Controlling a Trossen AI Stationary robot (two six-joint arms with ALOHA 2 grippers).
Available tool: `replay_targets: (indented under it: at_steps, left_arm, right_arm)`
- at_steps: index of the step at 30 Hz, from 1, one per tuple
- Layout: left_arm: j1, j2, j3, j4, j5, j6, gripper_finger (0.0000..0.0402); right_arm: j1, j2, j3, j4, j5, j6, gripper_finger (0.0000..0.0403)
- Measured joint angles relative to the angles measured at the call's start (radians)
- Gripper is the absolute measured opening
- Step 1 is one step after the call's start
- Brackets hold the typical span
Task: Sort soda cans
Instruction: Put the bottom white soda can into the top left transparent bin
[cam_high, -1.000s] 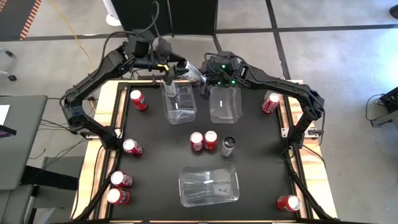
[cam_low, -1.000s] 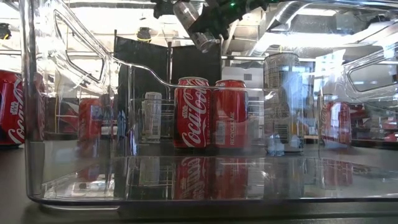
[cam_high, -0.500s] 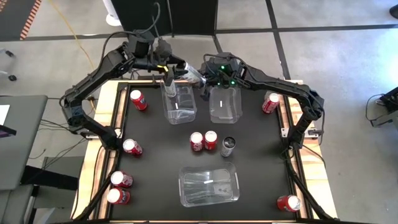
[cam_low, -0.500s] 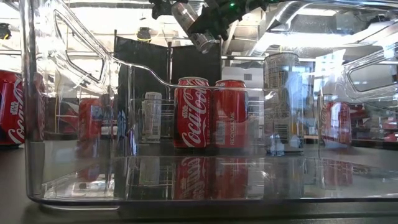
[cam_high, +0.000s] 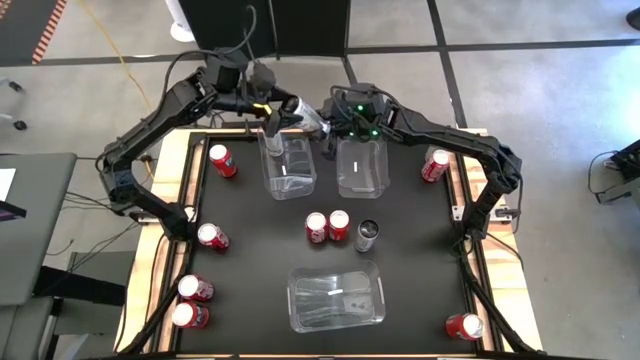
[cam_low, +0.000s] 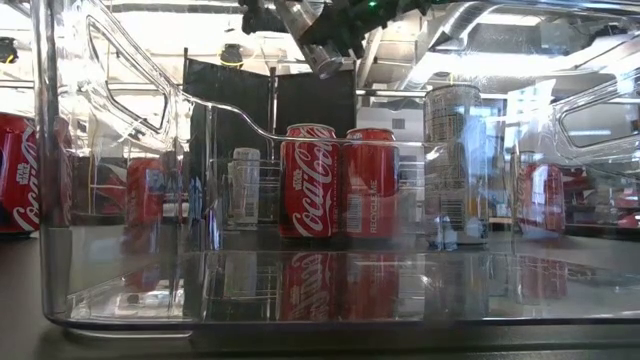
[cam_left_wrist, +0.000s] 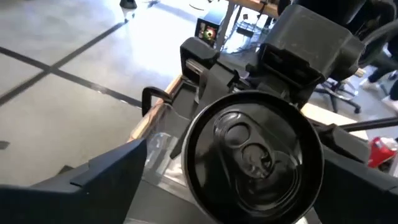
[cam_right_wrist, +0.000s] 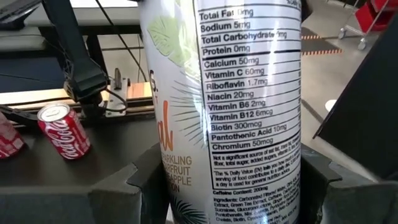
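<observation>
Black desk (cam_high: 250, 260) carrying clear bins, red cans. Left fingers (cam_high: 283, 117) open, right fingers (cam_high: 327, 130) clamping silver can (cam_high: 306, 115), hanging between them above bins. Thin smooth wall, light, slippery: gripping mid-body is safest.

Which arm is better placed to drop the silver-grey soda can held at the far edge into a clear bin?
Probably the right. The right gripper clamps the silver-grey soda can by its sides, close to the far rim of a clear plastic bin. The left gripper only faces the can's top.
</observation>
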Motion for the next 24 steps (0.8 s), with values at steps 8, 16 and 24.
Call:
replay_targets:
  at_steps: [8, 16, 24]
  left_arm:
    - [0.02, -0.005, 0.0, 0.026, 0.004, -0.002, 0.035]
    - [0.024, -0.005, 0.0, 0.04, 0.007, 0.016, 0.0279]
    - [0.025, -0.005, 0.0, 0.062, 0.004, 0.029, 0.0245]
  right_arm:
    - [-0.014, 0.0, 0.0, -0.003, 0.005, -0.005, 0.0246]
    - [-0.014, 0.0, 0.0, -0.003, 0.007, 0.0, 0.0247]
    - [-0.021, 0.0, 0.0, 0.0, -0.017, 0.001, 0.028]
